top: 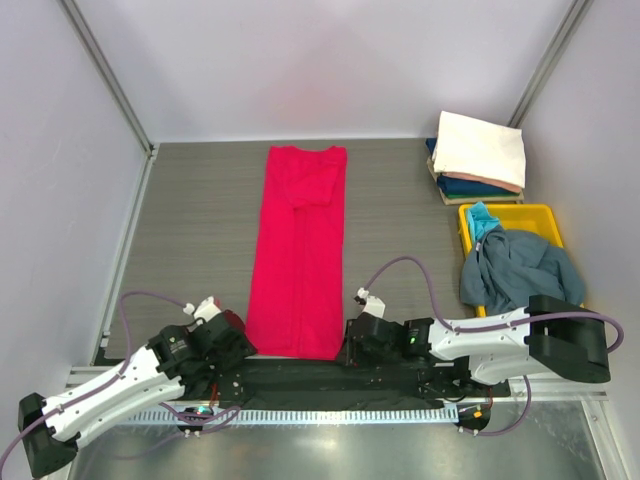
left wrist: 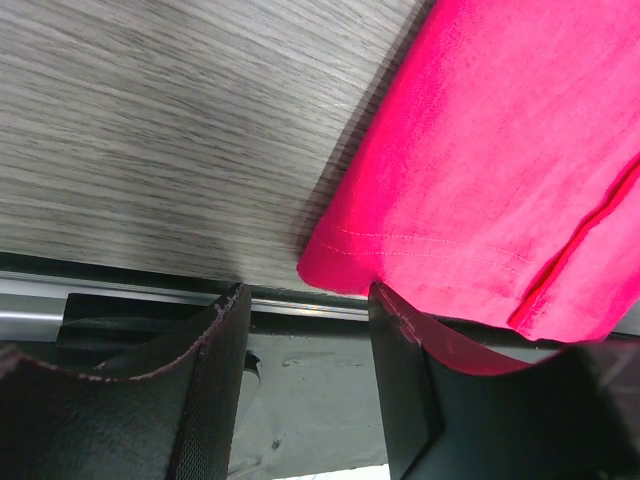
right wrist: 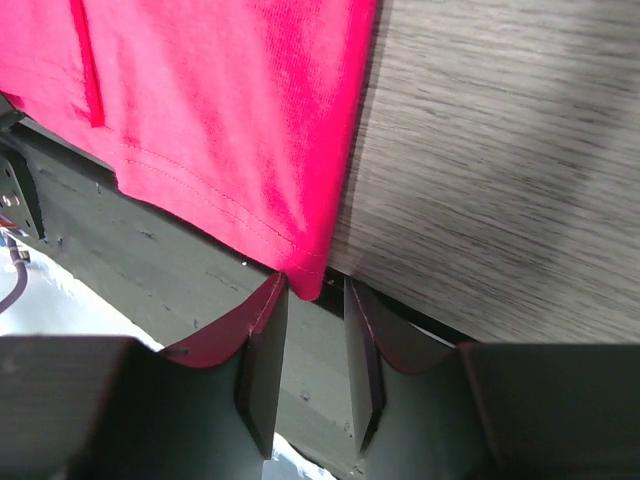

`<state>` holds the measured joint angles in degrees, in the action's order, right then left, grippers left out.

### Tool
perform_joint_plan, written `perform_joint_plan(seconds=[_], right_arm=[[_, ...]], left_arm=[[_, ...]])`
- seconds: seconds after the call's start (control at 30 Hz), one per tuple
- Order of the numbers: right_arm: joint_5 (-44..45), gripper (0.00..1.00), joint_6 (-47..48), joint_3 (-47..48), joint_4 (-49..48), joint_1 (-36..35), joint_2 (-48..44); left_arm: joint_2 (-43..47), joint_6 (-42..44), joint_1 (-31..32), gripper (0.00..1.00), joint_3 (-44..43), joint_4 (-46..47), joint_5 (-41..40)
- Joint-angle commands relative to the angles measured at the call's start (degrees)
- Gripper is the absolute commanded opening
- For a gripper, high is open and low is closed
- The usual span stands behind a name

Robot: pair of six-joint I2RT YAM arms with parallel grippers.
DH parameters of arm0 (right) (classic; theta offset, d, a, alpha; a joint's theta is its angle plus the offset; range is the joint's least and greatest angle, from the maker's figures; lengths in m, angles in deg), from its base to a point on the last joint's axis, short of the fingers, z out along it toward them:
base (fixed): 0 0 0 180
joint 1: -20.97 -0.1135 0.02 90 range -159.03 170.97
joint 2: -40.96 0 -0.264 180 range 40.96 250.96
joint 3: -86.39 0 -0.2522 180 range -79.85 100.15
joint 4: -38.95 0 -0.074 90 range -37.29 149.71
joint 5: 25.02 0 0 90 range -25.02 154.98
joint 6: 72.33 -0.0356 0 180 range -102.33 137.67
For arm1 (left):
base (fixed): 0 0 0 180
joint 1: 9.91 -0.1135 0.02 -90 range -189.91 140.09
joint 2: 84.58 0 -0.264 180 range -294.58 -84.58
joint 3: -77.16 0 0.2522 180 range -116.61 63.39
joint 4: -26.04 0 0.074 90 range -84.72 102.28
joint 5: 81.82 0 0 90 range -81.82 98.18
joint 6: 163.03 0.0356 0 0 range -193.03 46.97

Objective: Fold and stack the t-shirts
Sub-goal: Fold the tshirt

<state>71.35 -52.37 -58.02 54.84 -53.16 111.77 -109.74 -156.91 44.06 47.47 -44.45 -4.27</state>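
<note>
A crimson-pink t-shirt (top: 300, 250) lies folded into a long narrow strip down the middle of the table, its hem at the near edge. My left gripper (top: 233, 330) sits at the hem's left corner (left wrist: 340, 265). It is open, and the cloth just reaches the tip of its right finger (left wrist: 400, 340). My right gripper (top: 352, 338) is at the hem's right corner (right wrist: 308, 280). Its jaws stand narrowly apart, with the corner hanging between the fingertips (right wrist: 312, 295) and a gap still visible. Neither gripper pinches the cloth.
A stack of folded t-shirts (top: 480, 155), cream-white on top, rests at the back right. In front of it a yellow tray (top: 540, 215) holds a crumpled slate blue-grey t-shirt (top: 515, 270) and a teal one (top: 483, 220). A dark rail (top: 330, 380) runs along the near edge.
</note>
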Motion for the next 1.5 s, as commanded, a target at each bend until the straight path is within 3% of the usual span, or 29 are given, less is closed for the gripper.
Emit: perform_joint_plan(seconds=[0.0,0.17,0.27,0.33,0.4,0.57,1.07,1.13,1.23,1.27,1.3,1.47], right_arm=[[3.2,0.35,-1.0,-0.8,-0.7,0.0,0.5],[3.7,0.33,-1.2,-1.1,-0.5,-0.1,-0.5],[4.3,0.28,-0.9,-0.9,-0.5,0.0,-1.1],[4.3,0.21,-0.5,-0.5,-0.5,-0.1,-0.3],[4.0,0.12,-0.1,-0.2,-0.8,-0.1,0.3],[4.3,0.01,0.1,-0.2,-1.8,0.0,1.4],[6.5,0.01,0.1,-2.3,1.4,0.0,-4.1],[6.7,0.01,-0.2,-2.4,1.4,0.0,-4.2],[6.8,0.01,-0.2,-2.6,1.6,-0.1,-4.7],[6.9,0.01,-0.2,-2.5,1.9,-0.1,-4.9],[7.0,0.01,-0.2,-2.5,2.2,-0.1,-5.3],[8.4,0.01,-0.5,-1.8,8.0,0.0,-10.2]], left_arm=[[0.2,-1.0,-0.4,0.51,0.3,3.0,-5.2],[3.4,1.0,-0.3,0.51,-2.9,1.6,-8.6],[4.5,2.1,-0.3,0.58,-5.1,1.0,-8.3],[4.4,2.9,-0.3,0.71,-6.0,1.6,-6.8],[4.4,3.3,-0.4,0.73,-6.7,0.7,-5.8],[3.8,3.0,-0.4,0.73,-5.3,1.4,-7.7],[1.7,1.8,-0.3,0.51,2.2,7.9,-7.9],[2.1,1.7,-0.4,0.42,3.5,9.3,-7.7],[3.1,2.7,-0.4,0.20,5.4,14.4,-5.8],[2.9,3.3,-0.3,0.08,5.9,16.1,-4.8],[2.7,3.4,-0.3,0.03,6.3,17.6,-2.5],[0.6,4.5,-0.3,0.00,3.7,18.8,1.5]])
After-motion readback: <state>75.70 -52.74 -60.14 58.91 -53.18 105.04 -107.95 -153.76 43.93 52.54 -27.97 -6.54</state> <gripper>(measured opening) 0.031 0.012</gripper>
